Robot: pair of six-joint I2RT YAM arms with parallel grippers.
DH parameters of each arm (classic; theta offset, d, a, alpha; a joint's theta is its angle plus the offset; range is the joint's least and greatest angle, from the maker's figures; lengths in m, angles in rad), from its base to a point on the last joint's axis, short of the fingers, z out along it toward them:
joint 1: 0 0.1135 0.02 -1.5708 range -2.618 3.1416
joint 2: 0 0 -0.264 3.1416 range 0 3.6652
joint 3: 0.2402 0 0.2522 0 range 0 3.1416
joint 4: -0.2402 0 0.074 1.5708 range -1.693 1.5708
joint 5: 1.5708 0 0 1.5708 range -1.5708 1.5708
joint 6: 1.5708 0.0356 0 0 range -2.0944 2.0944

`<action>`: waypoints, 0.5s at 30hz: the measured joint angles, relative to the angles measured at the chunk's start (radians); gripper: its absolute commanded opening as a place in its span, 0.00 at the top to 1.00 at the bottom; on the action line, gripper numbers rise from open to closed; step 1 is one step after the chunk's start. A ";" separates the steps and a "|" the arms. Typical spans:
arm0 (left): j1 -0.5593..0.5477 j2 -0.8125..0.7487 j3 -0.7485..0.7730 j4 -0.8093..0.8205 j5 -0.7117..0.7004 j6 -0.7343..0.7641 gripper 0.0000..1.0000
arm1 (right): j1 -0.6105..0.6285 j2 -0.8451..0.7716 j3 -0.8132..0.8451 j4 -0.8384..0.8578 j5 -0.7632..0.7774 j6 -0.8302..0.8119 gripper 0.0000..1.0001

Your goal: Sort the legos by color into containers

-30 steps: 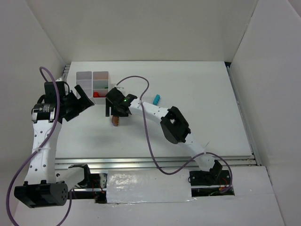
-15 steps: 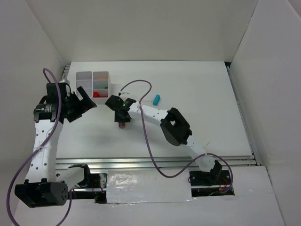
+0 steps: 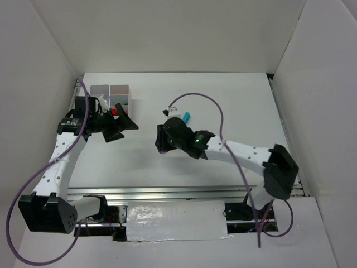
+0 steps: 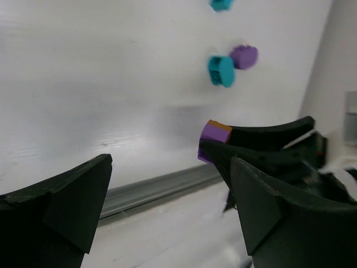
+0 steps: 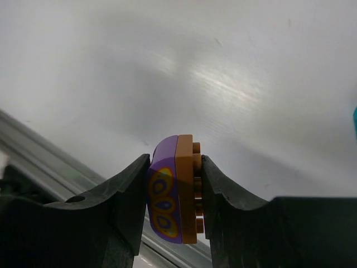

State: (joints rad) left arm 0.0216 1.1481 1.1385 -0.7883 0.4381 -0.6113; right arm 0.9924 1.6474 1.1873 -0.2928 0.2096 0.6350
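right gripper (image 5: pixel 174 170) clamped on purple-brown lego (image 5: pixel 165 205), centre frame.
pinched across studded and rounded faces, likely for carrying to tray (image 3: pixel 110 88) upper left; left gripper (image 3: pixel 126 129) gaping, empty.

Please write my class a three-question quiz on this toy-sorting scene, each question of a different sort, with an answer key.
1. True or false: the right gripper is empty.
2. Which colours does the piece between its fingers show? A: red and green. B: purple and brown. C: teal only.
3. Fill in the blank: the left gripper is ____ and holds nothing.

Key: 1 false; 2 B; 3 open.
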 measured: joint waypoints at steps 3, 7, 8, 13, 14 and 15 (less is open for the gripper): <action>-0.092 0.044 0.000 0.075 0.100 -0.053 0.01 | 0.000 -0.159 -0.029 0.090 0.003 -0.065 1.00; -0.225 0.081 0.000 0.207 0.207 -0.148 0.03 | 0.000 -0.270 -0.071 0.152 0.020 -0.116 1.00; -0.262 0.092 0.000 0.245 0.234 -0.185 0.04 | 0.000 -0.288 -0.092 0.161 0.026 -0.123 1.00; -0.380 0.135 0.000 0.398 0.297 -0.302 0.07 | 0.000 -0.365 -0.203 0.169 0.069 -0.159 1.00; -0.401 0.145 0.000 0.418 0.299 -0.316 0.08 | 0.000 -0.378 -0.214 0.169 0.074 -0.166 1.00; -0.418 0.157 0.000 0.437 0.301 -0.332 0.10 | 0.000 -0.394 -0.221 0.169 0.080 -0.174 1.00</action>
State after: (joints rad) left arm -0.3965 1.3048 1.1389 -0.3515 0.7387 -0.9428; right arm 0.9924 1.2530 0.9661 -0.1234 0.2901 0.4614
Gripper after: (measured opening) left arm 0.921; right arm 0.456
